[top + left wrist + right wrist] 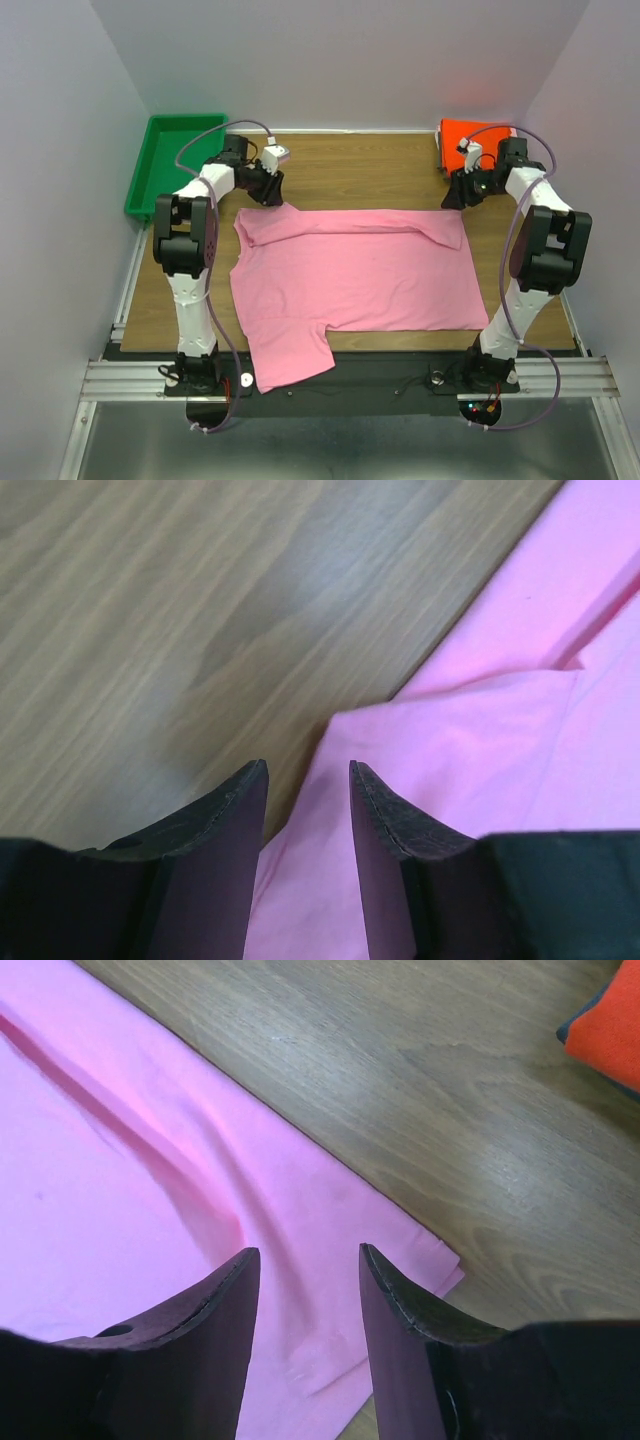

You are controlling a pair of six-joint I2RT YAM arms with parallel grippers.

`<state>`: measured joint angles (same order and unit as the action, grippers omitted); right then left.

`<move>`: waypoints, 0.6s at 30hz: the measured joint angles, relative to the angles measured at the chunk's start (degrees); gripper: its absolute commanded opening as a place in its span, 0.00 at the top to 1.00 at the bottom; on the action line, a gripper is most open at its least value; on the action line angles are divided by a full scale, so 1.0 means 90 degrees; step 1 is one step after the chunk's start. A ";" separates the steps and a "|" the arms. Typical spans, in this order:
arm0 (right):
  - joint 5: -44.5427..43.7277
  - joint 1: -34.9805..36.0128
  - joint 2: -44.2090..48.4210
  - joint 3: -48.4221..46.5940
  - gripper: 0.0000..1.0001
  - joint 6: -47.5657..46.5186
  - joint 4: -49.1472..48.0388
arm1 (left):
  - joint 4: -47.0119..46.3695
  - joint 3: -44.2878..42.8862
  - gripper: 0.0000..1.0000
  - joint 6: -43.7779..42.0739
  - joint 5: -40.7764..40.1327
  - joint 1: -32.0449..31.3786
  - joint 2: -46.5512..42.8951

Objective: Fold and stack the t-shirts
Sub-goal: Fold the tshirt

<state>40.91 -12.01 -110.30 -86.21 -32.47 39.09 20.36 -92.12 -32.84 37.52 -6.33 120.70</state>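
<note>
At the far left corner of the pink t-shirt (360, 275), the left hand (268, 190) hangs just above the cloth with its fingers (235, 830) partway apart and nothing between them; its wrist view shows the folded pink edge lying loose below the gap. Over the shirt's far right corner the right hand (460, 192) stands the same way, half spread and gripping nothing, the corner flat on the wood beneath it. The pink t-shirt lies spread across the middle of the desk (350, 170), its far edge turned over in a narrow band, one lower part reaching past the desk's near edge. Beyond the shirt's far right corner sits a folded orange-red t-shirt (465, 135); beyond its far left corner, a green tray (175, 160).
</note>
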 measured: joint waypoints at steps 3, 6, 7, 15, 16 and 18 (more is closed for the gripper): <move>0.0010 0.0000 0.0000 0.0000 0.50 0.0041 0.0005 | 0.0187 -0.0294 0.50 0.0063 0.0272 -0.0175 0.0381; 0.0007 0.0000 0.0000 0.0002 0.50 0.0044 0.0024 | 0.0294 -0.0561 0.51 0.0170 0.0522 -0.0262 0.0746; 0.0010 0.0000 0.0000 0.0002 0.50 0.0044 0.0029 | 0.0321 -0.0595 0.52 0.0194 0.0571 -0.0262 0.0801; 0.0007 0.0000 0.0000 0.0007 0.50 0.0036 0.0073 | 0.0435 -0.0690 0.77 0.0301 0.0845 -0.0223 0.0874; 0.0007 0.0000 0.0000 0.0017 0.51 0.0027 0.0078 | 0.0440 -0.0685 0.79 0.0299 0.0865 -0.0223 0.0867; 0.0005 0.0000 0.0000 0.0080 0.53 -0.0015 0.0078 | 0.0423 -0.0627 0.83 0.0296 0.0889 -0.0214 0.0809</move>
<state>40.95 -12.01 -110.30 -85.49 -32.60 39.79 24.16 -97.76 -30.17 45.52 -8.25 127.98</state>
